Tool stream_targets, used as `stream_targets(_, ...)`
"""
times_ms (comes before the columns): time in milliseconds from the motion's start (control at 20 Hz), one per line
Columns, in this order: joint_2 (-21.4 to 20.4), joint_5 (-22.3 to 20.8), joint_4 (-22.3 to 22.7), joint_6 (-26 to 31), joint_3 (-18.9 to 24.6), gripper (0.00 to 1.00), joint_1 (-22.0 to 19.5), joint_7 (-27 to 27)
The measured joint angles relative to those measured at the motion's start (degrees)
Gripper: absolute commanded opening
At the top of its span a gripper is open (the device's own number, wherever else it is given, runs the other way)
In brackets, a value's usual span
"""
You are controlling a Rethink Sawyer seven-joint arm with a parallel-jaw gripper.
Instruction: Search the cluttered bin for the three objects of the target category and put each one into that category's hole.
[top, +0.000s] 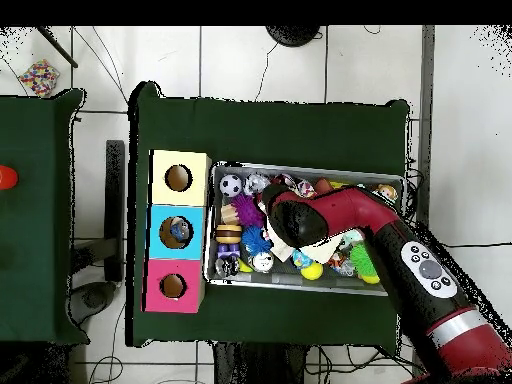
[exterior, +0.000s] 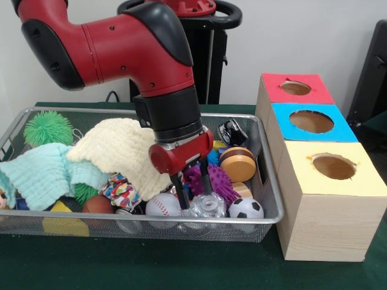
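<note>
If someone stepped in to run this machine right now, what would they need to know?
Gripper: open, fingers down in the wire bin, straddling nothing yet, just above a clear plastic bottle.
Bin holds a baseball, soccer ball, purple spiky ball, wooden yo-yo and cloths.
Done: the overhead view shows something inside the blue hole.
Left: red hole and yellow hole look empty; keep searching.

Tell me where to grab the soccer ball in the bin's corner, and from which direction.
Take the soccer ball across its widest part, coming straight down from above. It is round, so no side grips better, but the bin wall crowds it on two sides and a clear bottle lies beside it, probably leaving only the top free. The hand hangs near that clear bottle.
</note>
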Motion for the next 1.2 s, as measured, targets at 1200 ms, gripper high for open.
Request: stream_targets(1200, 5.54, 6.79, -0.51, 1.88, 1.35, 1.00, -3.86, 0.00)
